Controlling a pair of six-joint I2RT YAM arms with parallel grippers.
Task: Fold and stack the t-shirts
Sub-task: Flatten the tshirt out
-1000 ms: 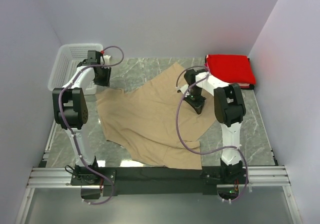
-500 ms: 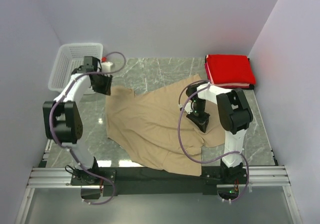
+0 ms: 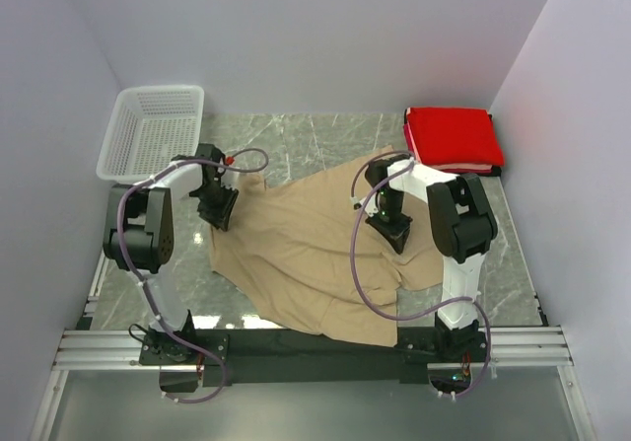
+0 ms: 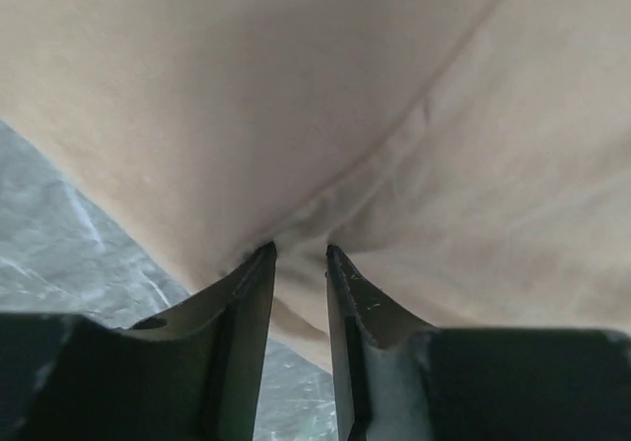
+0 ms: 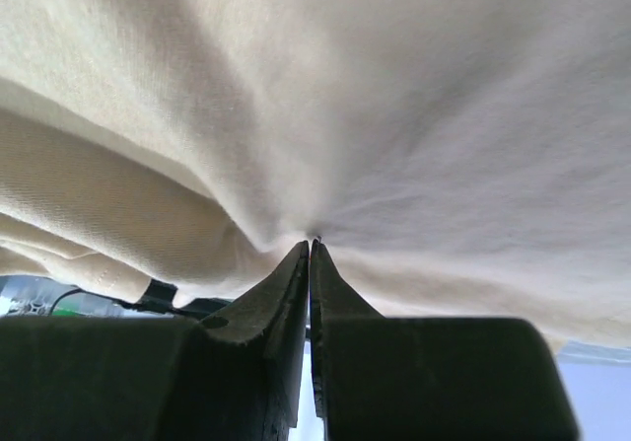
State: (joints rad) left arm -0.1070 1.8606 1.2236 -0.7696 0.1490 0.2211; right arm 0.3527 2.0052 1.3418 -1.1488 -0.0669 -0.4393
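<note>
The tan t-shirt (image 3: 306, 249) lies rumpled across the middle of the marble table. It fills the left wrist view (image 4: 394, 86) and the right wrist view (image 5: 414, 106). My left gripper (image 3: 219, 210) is at the shirt's left edge. Its jaws (image 4: 301, 251) stand narrowly apart with no tan cloth pinched between them. My right gripper (image 3: 393, 232) is at the shirt's right part. Its jaws (image 5: 312, 245) are closed tight on a pinch of tan cloth. The red t-shirt (image 3: 454, 137) lies folded at the back right corner.
A white mesh basket (image 3: 153, 130) stands at the back left, just behind my left arm. Bare marble (image 3: 296, 135) shows behind the tan shirt. Walls close in the table on the left, back and right.
My left gripper has moved from beside the basket toward the near right, to the shirt's left edge. My right gripper went toward the near edge, then back a little, bunching the cloth.
</note>
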